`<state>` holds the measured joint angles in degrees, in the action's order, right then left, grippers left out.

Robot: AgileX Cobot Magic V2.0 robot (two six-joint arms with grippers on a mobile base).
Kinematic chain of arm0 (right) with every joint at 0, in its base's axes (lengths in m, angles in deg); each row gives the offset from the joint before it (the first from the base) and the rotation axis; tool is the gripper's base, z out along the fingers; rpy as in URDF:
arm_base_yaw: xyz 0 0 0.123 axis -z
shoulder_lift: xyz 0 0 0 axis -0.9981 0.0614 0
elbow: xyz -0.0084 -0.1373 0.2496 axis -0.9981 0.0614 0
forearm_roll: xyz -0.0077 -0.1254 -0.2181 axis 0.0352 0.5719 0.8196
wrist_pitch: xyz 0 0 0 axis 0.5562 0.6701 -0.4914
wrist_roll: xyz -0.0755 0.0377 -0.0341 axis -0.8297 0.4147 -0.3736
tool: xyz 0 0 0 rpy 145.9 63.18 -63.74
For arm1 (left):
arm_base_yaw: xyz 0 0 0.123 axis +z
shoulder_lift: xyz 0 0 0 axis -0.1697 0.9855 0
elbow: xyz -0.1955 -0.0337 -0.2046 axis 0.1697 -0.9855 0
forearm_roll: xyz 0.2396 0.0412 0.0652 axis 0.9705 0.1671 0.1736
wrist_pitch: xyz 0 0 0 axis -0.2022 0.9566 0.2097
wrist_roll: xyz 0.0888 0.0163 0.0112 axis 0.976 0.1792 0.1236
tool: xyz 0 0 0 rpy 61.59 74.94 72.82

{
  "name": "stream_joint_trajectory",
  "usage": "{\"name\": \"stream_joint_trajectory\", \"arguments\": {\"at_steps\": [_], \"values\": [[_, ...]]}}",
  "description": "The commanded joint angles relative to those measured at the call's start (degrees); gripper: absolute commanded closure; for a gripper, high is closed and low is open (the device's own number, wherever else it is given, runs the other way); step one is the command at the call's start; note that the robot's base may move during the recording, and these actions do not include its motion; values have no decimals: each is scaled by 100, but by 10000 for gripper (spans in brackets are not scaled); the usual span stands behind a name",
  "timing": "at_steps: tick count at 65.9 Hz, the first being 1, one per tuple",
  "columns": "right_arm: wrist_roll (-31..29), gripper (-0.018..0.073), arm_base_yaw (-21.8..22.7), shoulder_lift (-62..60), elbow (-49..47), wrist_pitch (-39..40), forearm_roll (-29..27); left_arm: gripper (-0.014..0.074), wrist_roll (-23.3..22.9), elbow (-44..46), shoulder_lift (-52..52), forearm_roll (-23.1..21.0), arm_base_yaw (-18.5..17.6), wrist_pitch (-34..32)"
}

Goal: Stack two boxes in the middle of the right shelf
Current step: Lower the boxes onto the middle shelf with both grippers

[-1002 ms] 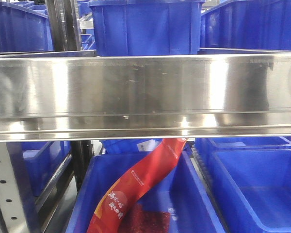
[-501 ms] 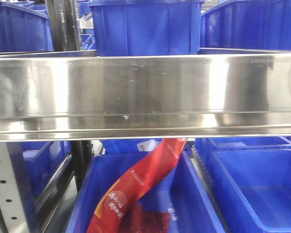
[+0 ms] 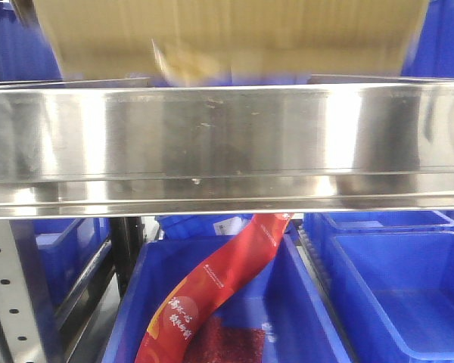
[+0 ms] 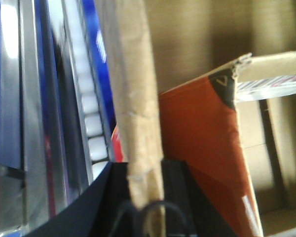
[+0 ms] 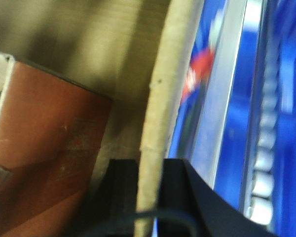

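A brown cardboard box [image 3: 234,34], blurred, hangs across the top of the front view just above the shiny steel shelf [image 3: 227,144]. A crumpled yellowish scrap [image 3: 170,64] sits at its lower edge. In the left wrist view my left gripper [image 4: 143,170] is shut on one upright wall of the box [image 4: 130,89]. My right gripper [image 5: 150,165] is shut on the opposite wall [image 5: 167,79]. An open orange-brown cardboard box [image 4: 197,133] lies inside the box, and this inner box also shows in the right wrist view. This second box is smaller.
Blue plastic bins [image 3: 393,287] stand under the shelf. One of them holds a long red printed bag [image 3: 212,287]. A grey perforated upright [image 3: 7,295] rises at the lower left. More blue bins [image 3: 7,45] stand behind the box.
The cardboard box has come into the top of the front view, covering the blue bins behind the shelf. Shelf, lower bins and red bag have not moved.
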<state>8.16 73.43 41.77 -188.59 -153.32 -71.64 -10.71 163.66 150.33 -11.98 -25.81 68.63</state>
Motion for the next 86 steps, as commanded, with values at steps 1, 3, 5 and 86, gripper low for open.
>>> {"name": "stream_joint_trajectory", "arguments": {"at_steps": [1, 3, 5, 86], "values": [[-69, 701, 33, 93, -48, 203, 45, 708, 57, 47, 108, 1, 39, -163], [-69, 683, 33, 125, -48, 203, 45, 708, 57, 47, 133, 1, 39, -163], [-69, 663, 33, 152, -48, 203, 45, 708, 57, 47, 165, 1, 39, -163], [-3, 713, 33, -2566, 3317, 1895, 268, 708, 57, -2535, -2348, 486, 39, -927]]}}
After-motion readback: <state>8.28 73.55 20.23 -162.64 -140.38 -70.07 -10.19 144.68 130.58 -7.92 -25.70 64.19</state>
